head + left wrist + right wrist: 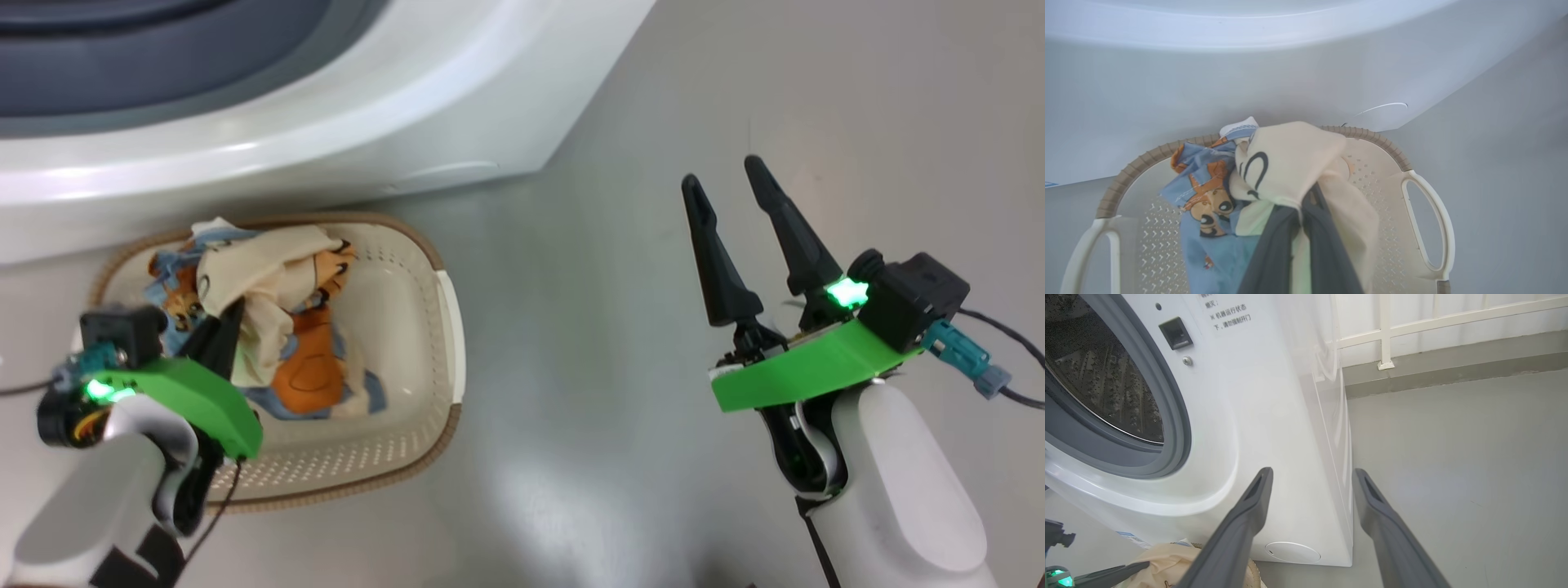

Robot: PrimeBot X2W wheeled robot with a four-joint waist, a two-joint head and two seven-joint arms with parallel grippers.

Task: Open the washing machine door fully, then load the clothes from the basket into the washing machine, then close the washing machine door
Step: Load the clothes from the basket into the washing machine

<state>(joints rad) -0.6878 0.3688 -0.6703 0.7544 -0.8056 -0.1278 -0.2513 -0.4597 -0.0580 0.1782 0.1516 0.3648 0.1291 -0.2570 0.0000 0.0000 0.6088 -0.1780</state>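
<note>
**Item 1: left gripper** [233,314]. Lower left of the head view, over the basket. The jaws were closed together, pinching a fold of the cream piece [261,269]. In the left wrist view the two dark fingers [1274,253] rose from the bottom centre and met in that cloth, which draped down either side of them.

**Item 2: right gripper** [721,173]. Right of centre in the head view, above bare grey floor [612,245] and well apart from the basket. The jaws were spread wide with nothing between them. In the right wrist view its fingers [1237,535] framed the machine's lower right corner.

**Item 3: clothes** [310,376]. Heaped in the left half of the basket. The cream piece, with black line drawing [1294,155], lay on top. The blue printed pieces [1208,196] with orange-brown figures sat beneath and to the left of it.

**Item 4: basket** [445,327]. Left of centre in the head view, on the floor just beside the machine's base. It was cream and perforated, with a brown woven rim [1139,159] and side handles.

**Item 5: washing machine** [367,139]. Across the top left of the head view and the upper band of the left wrist view. The right wrist view showed the steel drum [1098,384] at upper left, ringed by the grey gasket [1175,416]. The round cover [1292,552] sat low on the front, and a white railing [1412,330] ran along the top right.
</note>
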